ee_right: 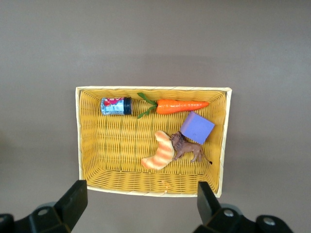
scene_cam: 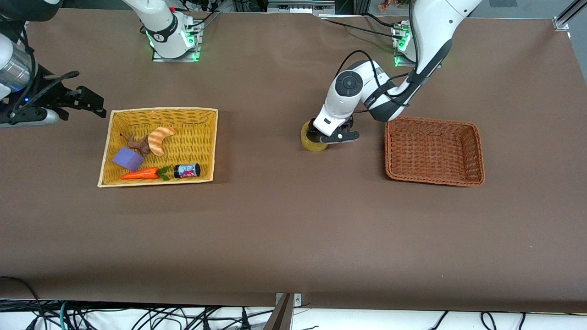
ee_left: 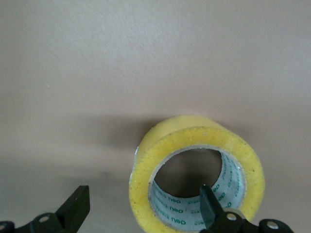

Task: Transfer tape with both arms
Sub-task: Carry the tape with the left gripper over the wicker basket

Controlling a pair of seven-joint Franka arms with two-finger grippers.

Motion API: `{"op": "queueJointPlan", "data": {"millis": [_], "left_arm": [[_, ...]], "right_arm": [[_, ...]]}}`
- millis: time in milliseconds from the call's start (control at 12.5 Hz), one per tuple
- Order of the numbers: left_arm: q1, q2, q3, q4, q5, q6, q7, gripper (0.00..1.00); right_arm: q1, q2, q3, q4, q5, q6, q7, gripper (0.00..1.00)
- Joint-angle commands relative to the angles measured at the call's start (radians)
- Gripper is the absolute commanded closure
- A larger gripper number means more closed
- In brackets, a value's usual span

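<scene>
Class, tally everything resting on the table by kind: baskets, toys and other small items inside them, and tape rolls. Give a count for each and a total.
Baskets: 2, yellow basket and orange basket
Items in the yellow basket: 5, croissant, lion, purple block, carrot, can
Tape rolls: 1, tape
Total: 8

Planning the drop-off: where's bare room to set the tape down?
The brown basket is bare inside. Open table lies between both baskets, nearer the front camera than the tape. The yellow basket is crowded with toys.
</scene>
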Motion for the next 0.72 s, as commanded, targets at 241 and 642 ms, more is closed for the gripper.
{"op": "queueJointPlan", "data": {"millis": [241, 642], "left_arm": [[-0.014, 0.076, -0.002, 0.015, 0.197, 0.032, -0.115, 0.01], [-0.014, 0.079, 0.001, 0.020, 0.224, 0.030, -0.167, 1.00]], "right_arm": [[-0.035, 0.054, 0.005, 0.119, -0.002, -0.109, 0.016, 0.00], [-0.034, 0.051, 0.005, 0.121, -0.002, -0.121, 0.015, 0.00]]}}
